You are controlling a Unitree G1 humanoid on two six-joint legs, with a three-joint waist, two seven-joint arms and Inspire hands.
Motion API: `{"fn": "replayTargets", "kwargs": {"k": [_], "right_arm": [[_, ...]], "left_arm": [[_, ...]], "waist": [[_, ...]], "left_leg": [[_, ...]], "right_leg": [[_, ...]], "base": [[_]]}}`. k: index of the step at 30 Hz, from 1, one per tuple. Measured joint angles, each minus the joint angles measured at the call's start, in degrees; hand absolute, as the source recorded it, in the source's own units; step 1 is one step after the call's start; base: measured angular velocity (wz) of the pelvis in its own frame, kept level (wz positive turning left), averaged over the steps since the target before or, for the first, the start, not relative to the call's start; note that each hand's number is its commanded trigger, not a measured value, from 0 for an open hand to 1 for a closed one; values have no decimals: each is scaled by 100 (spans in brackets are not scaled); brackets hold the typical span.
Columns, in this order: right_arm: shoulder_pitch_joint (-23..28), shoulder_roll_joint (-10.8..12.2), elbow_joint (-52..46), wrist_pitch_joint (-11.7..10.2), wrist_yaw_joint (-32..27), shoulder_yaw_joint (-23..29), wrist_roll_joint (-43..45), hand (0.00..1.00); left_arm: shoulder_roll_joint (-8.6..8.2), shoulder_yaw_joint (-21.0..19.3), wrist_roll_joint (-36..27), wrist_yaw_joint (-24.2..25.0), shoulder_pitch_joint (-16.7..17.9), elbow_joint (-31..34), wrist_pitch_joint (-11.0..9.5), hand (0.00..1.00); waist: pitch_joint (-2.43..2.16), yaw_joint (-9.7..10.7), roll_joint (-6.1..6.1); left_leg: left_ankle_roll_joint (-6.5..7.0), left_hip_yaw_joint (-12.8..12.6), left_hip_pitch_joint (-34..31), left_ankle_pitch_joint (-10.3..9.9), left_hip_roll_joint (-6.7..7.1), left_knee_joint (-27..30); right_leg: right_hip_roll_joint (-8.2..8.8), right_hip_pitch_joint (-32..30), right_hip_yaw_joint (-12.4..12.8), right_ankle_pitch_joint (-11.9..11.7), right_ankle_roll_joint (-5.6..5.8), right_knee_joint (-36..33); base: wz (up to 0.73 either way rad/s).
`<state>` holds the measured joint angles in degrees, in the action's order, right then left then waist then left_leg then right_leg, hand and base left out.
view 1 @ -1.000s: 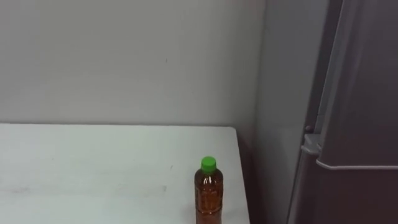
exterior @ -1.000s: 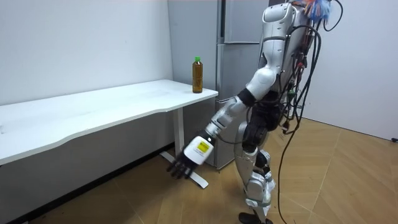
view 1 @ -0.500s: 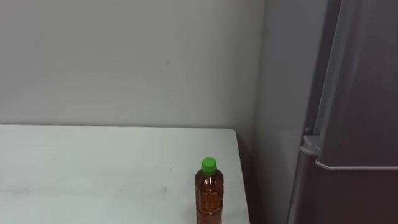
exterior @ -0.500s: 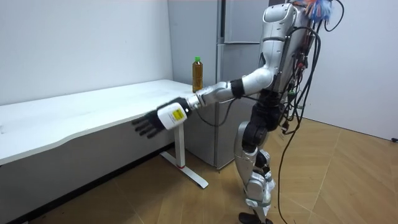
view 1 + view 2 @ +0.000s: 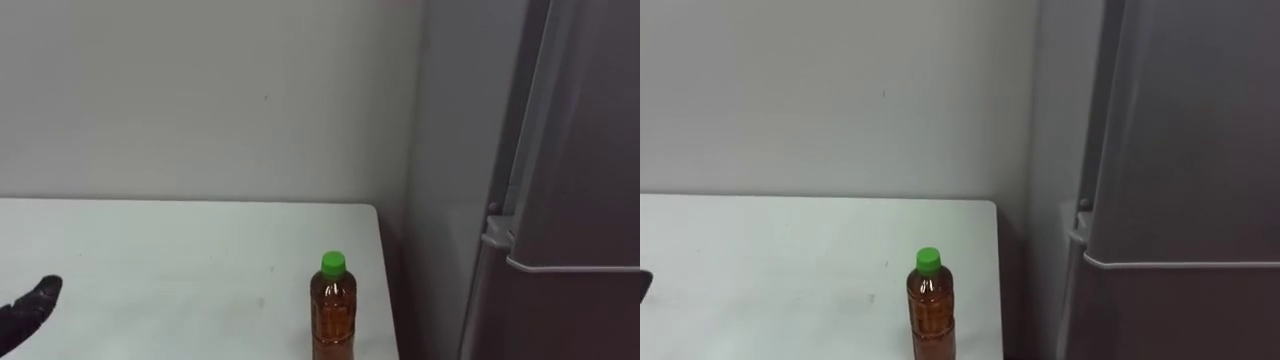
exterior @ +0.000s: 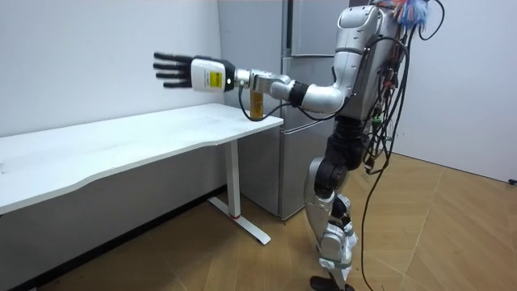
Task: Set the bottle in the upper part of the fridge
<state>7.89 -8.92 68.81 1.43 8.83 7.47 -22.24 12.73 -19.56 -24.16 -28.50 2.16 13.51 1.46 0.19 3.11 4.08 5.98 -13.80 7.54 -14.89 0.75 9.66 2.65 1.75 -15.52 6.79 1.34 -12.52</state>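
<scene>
Currently stands on the wooden floor [image 6: 452,234] at the end of the white tabletop [image 5: 150,260], close beside the tall grey fridge [image 5: 580,180], whose doors sit shut. Holds the left hand [image 6: 192,72] high above the tabletop, with the arm stretched toward the room view's left and the fingers straight and spread, grasping nothing. Brings the dark fingertips [image 5: 35,298] of that hand in at the lower left edge of the left eye view, over the tabletop and well apart from the bottle [image 5: 333,312]. Leaves the bottle upright on the tabletop, near the edge next to the fridge: amber liquid, green cap, nothing touching it. Crosses in front of the bottle with the outstretched forearm in the room view, hiding part of it.
</scene>
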Motion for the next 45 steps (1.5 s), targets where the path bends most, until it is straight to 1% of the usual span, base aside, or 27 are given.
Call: {"fn": "replayTargets", "kwargs": {"k": [2,3,4,5,7,9,10,12,14,16,19,20,22,23,24,27,28,30,33,34,39,42,45], "right_arm": [[-10,-1,12,11,12,4,-1,0],[-16,-1,0,47,13,-4,-18,0],[-15,-1,-18,102,13,-10,-41,0],[-18,-1,-22,119,13,-16,-42,0],[-63,-3,-18,129,9,-75,-41,0],[-108,-10,-5,162,8,-120,-43,0],[-129,-10,-1,172,10,-124,-43,0],[-164,-11,5,172,12,-126,-53,0],[-203,-23,37,167,16,-127,-54,0],[-251,-56,54,176,66,-183,-55,0],[-256,-55,46,193,64,-192,-59,0],[-257,-55,38,198,59,-216,-82,0],[-298,-62,0,227,43,-358,-147,0],[-337,-72,2,233,40,-394,-155,0],[-341,-77,7,242,38,-415,-152,0],[-399,-88,9,240,30,-491,-154,0],[-443,-102,15,242,8,-587,-153,0],[-480,-119,17,249,11,-661,-148,0],[-504,-159,10,340,31,-717,-151,0],[-512,-188,9,350,67,-777,-152,0],[-668,-223,119,361,70,-995,-141,0],[-681,-251,123,360,69,-1017,-173,0],[-689,-250,126,363,63,-1015,-204,0]], "left_arm": [[0,102,78,129,-119,176,1,0],[7,190,126,205,-240,220,24,0],[6,290,120,272,-367,303,87,0],[5,348,119,313,-448,317,107,0],[-4,565,121,505,-759,366,214,0],[-16,729,124,574,-903,435,276,0],[-18,842,125,648,-954,508,300,0],[-34,1004,122,781,-960,611,317,0],[-66,1199,132,939,-985,640,335,0],[-68,1465,129,1131,-1190,644,431,0],[-122,1766,117,1326,-1418,644,468,0],[-145,1808,115,1368,-1450,643,483,0],[-253,1979,119,1493,-1555,644,561,0],[-289,2025,120,1534,-1591,643,593,0],[-319,2161,118,1622,-1649,644,612,0],[-323,2451,107,1858,-1663,644,625,0],[-329,2541,109,1908,-1663,644,649,0],[-347,2685,63,1967,-1696,646,727,0],[-466,2792,-170,2135,-1835,645,787,0],[-507,2823,-245,2179,-1887,645,787,0],[-585,2991,-470,2407,-2136,615,814,0],[-612,3187,-565,2608,-2205,555,825,0],[-632,3352,-565,2827,-2205,535,869,0]], "waist": [[2,11,9],[1,23,-3],[2,30,-5],[4,39,-10],[-3,99,-27],[0,185,-9],[-8,253,-10],[-6,315,26],[-6,428,55],[8,468,82],[2,519,98],[4,531,94],[3,618,90],[3,621,89],[3,641,88],[4,700,85],[1,756,89],[-8,796,97],[-12,795,102],[-24,812,119],[-2,926,93],[-1,955,151],[6,994,168]], "left_leg": [[0,2,-28,0,0,2],[0,2,-41,0,0,9],[0,3,-54,0,0,12],[0,3,-59,0,0,14],[1,7,-88,0,0,27],[1,2,-88,0,0,23],[1,1,-97,0,0,13],[1,-1,-98,0,0,0],[0,-2,-90,1,0,3],[-2,-4,-90,2,-2,7],[-2,-35,-75,3,-7,1],[-2,-42,-75,3,-7,2],[-2,-48,-84,2,-7,-5],[-2,-48,-88,2,-7,-11],[-2,-48,-98,2,-10,-31],[-2,-59,-95,2,-13,-15],[-2,-57,-99,2,-13,-2],[-2,-63,-96,2,-15,-4],[-2,-108,-88,2,-18,-7],[-2,-114,-86,2,-18,-7],[-2,-147,-73,2,-21,-6],[0,-151,-73,0,-22,-23],[-2,-152,-80,0,-32,-27]], "right_leg": [[4,-26,-16,0,0,-1],[4,-35,-15,-1,0,0],[8,-46,-24,-1,0,0],[10,-49,-28,-1,1,0],[12,-64,-29,-1,1,8],[13,-67,-25,-3,4,31],[12,-62,-23,-11,12,71],[8,-62,-9,-13,14,91],[-3,-66,20,-13,14,97],[-31,-73,98,-13,14,101],[-42,-71,133,-13,15,107],[-39,-71,130,-13,15,110],[-39,-73,127,-21,22,130],[-43,-71,129,-31,22,147],[-54,-65,140,-55,20,188],[-56,-69,137,-56,20,185],[-54,-74,136,-56,20,183],[-54,-75,137,-56,20,182],[-53,-80,137,-58,19,183],[-56,-76,153,-62,18,191],[-75,-77,243,-71,21,191],[-77,-77,256,-86,22,203],[-76,-78,262,-92,12,202]], "base": [[0],[0],[0],[0],[0],[0],[0],[-3],[-2],[0],[-3],[-4],[0],[0],[0],[0],[0],[0],[-5],[-5],[-2],[-2],[0]]}}
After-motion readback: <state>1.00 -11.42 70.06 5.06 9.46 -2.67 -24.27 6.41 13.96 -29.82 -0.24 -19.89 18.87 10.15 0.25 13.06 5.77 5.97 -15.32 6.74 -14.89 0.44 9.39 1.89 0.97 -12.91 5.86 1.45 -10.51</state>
